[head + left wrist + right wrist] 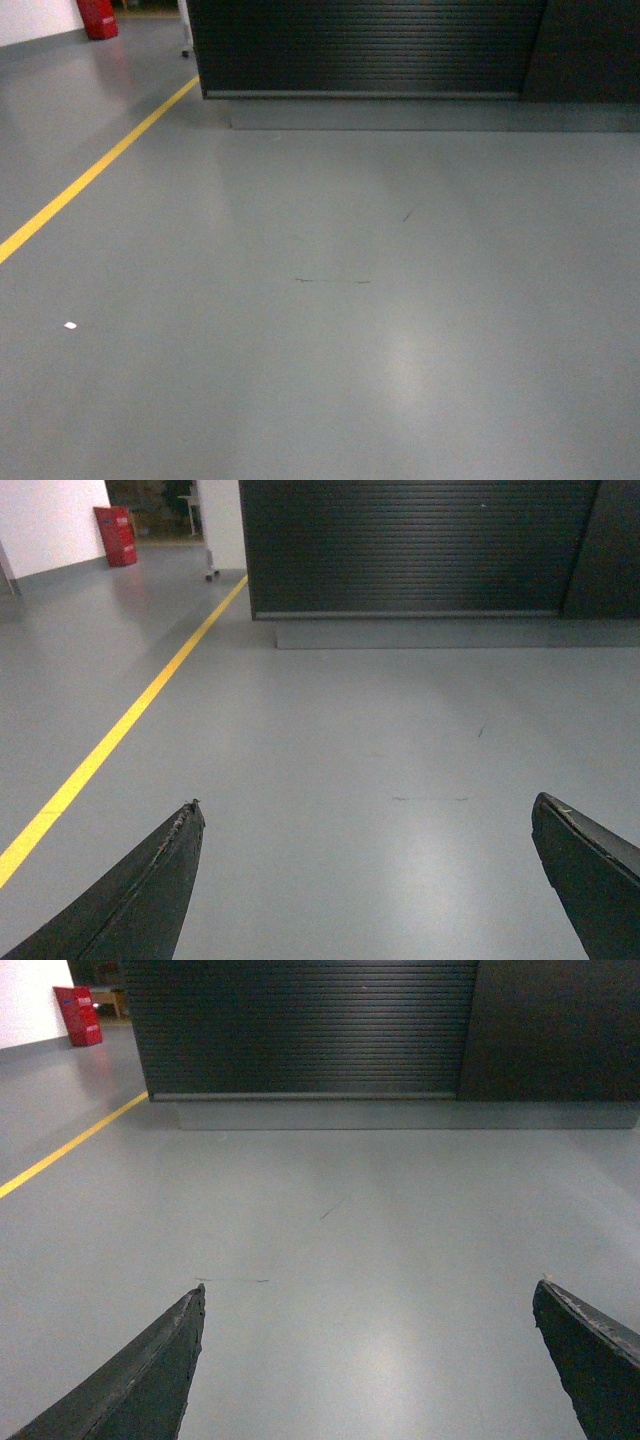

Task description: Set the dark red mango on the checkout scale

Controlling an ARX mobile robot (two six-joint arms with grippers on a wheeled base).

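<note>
No legible text, labels or numbers anywhere.

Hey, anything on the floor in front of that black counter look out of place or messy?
Only small things. A tiny white scrap lies on the grey floor at the left, on this side of the yellow line. Two thin dark scuff marks cross the middle. Nothing is spilled, and the checkout front looks intact.
</note>
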